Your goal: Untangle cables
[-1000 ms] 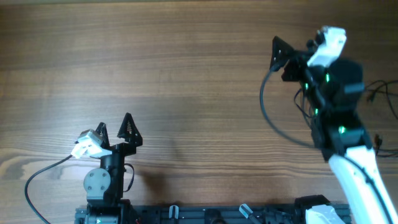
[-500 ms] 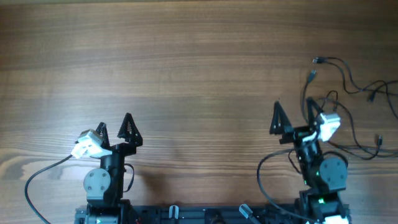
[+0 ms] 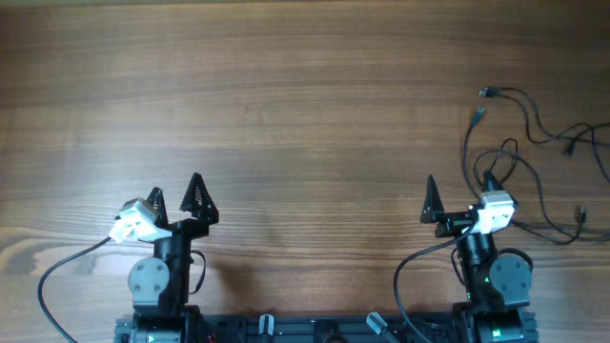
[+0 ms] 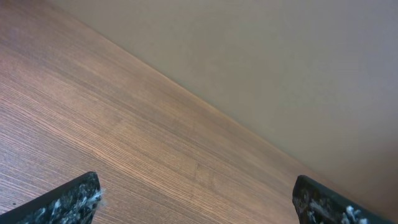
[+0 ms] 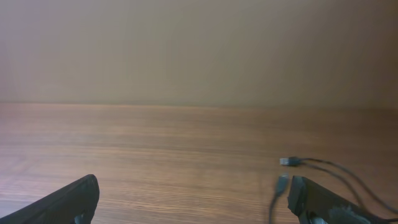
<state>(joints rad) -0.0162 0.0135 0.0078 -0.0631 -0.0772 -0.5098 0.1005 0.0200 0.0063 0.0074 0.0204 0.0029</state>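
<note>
At right edge of table (image 3: pixel 286 95) we note cables (image 3: pixel 488 92) running out of frame; left gripper (image 3: pixel 174 191), right gripper (image 3: pixel 459 191) spread wide, empty.

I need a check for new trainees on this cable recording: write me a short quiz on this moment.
1. True or false: the left gripper is shut on a cable.
2. The cables lie on the table: A) at its left side, B) in the middle, C) at its far right.
3. Which gripper is nearer the cables, and is it open?
Key: 1 false; 2 C; 3 the right gripper, open.
</note>
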